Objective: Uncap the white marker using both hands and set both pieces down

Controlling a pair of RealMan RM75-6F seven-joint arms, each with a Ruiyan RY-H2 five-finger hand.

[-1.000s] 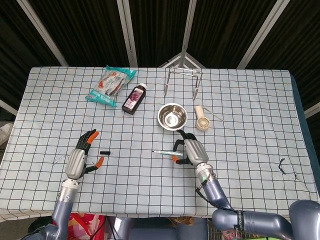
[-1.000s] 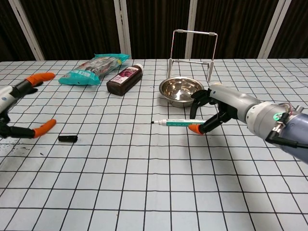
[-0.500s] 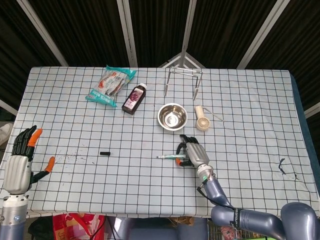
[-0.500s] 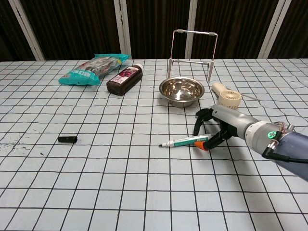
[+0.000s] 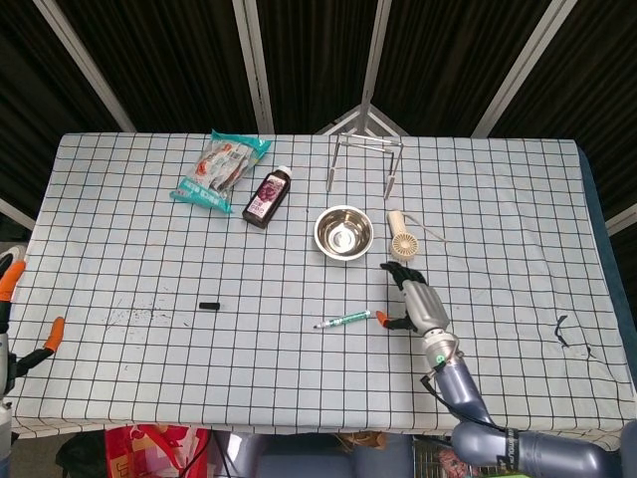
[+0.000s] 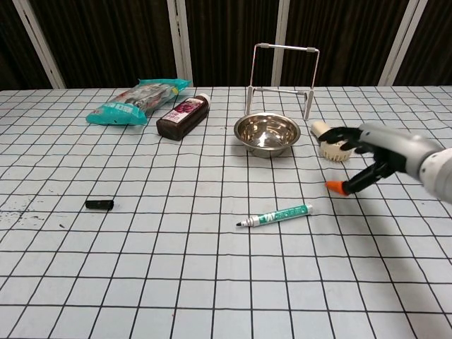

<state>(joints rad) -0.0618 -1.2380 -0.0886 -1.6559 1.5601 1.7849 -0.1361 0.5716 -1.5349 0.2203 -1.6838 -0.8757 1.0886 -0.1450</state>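
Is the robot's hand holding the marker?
No, the marker lies by itself on the table, and the right hand is up and away from it with nothing in it.

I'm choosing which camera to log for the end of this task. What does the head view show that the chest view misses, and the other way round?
Only the head view shows the left hand, open at the table's left edge, and a dark mark on the cloth at far right. The chest view adds nothing unique, only a closer side look at the right hand, open and clear of the marker. Both show the marker lying uncapped, the black cap apart from it, and the steel bowl.
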